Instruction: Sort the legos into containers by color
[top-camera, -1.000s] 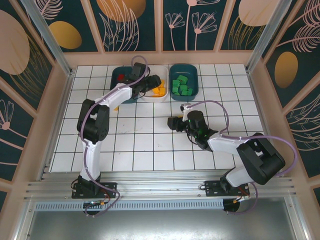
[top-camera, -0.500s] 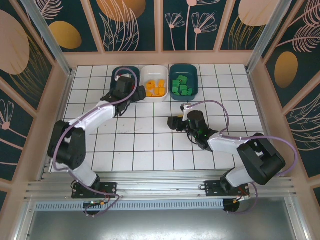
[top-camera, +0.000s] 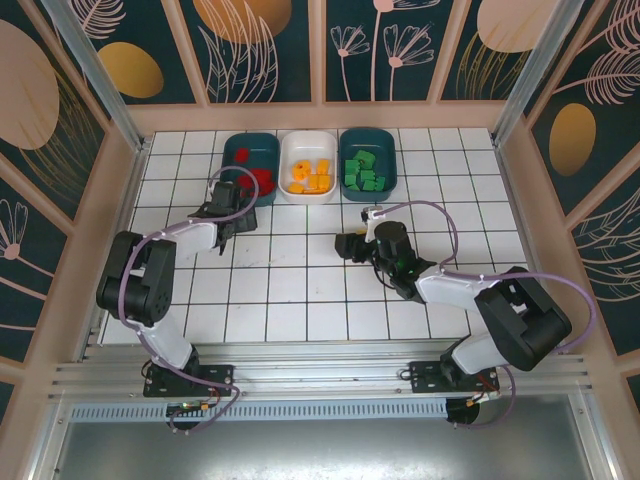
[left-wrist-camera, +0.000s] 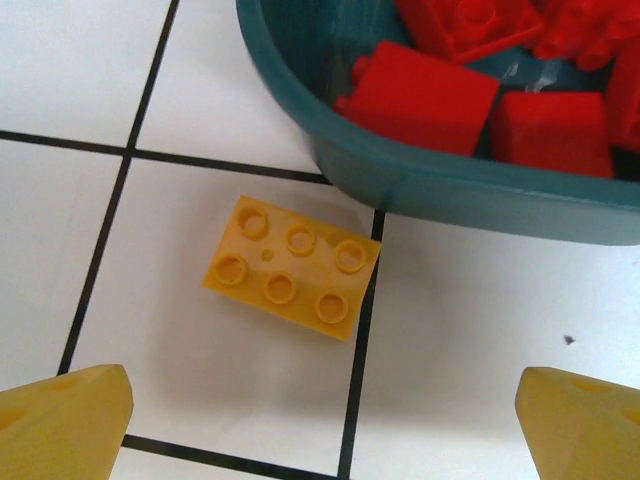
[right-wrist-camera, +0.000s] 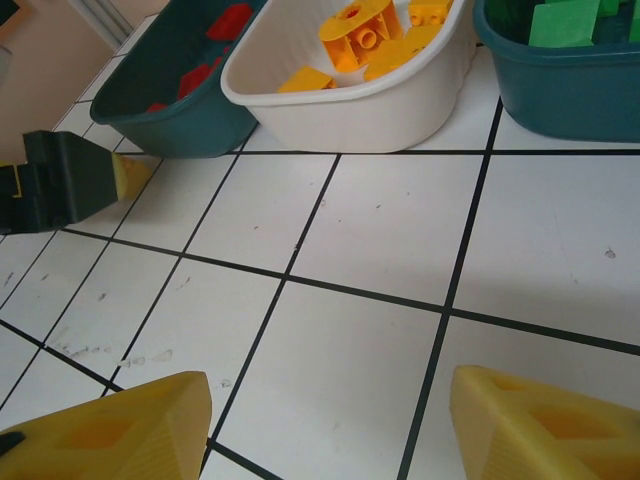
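We see one yellow-orange lego lying flat on a white tile, mid-frame in the left wrist view, just beside the dark teal tray that holds red legos. The left gripper hangs above it, fingers spread wide and empty. The right gripper, at the bottom of its own view, stands parted and holds nothing.

A yellow-orange brick lies studs-up on the white tiled table, just beside the near wall of a teal tray holding red bricks. The left gripper hangs above the brick, jaws spread wide and empty.
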